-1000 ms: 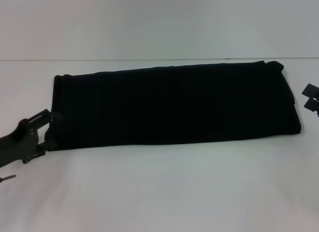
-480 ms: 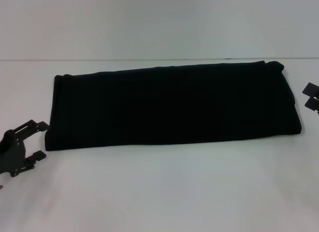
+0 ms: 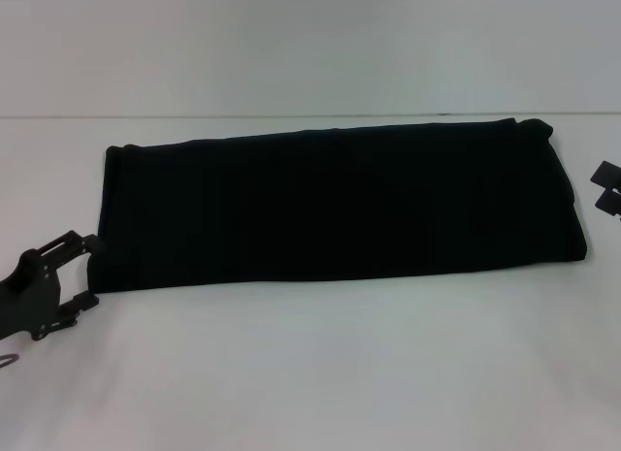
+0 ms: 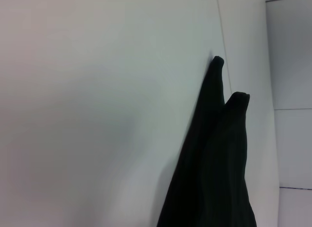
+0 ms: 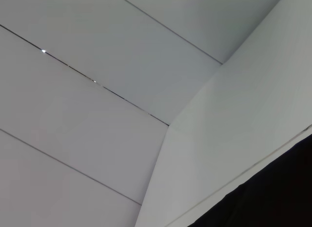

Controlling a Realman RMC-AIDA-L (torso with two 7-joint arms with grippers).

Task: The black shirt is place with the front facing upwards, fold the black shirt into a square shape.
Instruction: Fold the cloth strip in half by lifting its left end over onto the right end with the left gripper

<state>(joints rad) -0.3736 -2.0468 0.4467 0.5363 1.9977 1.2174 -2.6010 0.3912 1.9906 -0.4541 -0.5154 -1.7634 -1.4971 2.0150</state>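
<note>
The black shirt point(image 3: 330, 204) lay folded long across the table point(image 3: 310, 373); left gripper point(image 3: 85, 272) open-jawed at its left end, right gripper point(image 3: 607, 189) unclear.

Lit evenly and brightly from above, with only a thin soft shadow under the near edge of the large plain black fabric shirt point(image 3: 335, 204). Rendered softly throughout, folds in that shirt lost to flat black. No glare anywhere on the white table point(image 3: 320, 373) around it.

There was one shirt point(image 3: 335, 204), folded into a long band, on one table point(image 3: 320, 373), with two grippers: left point(image 3: 85, 273), right point(image 3: 606, 189).
</note>
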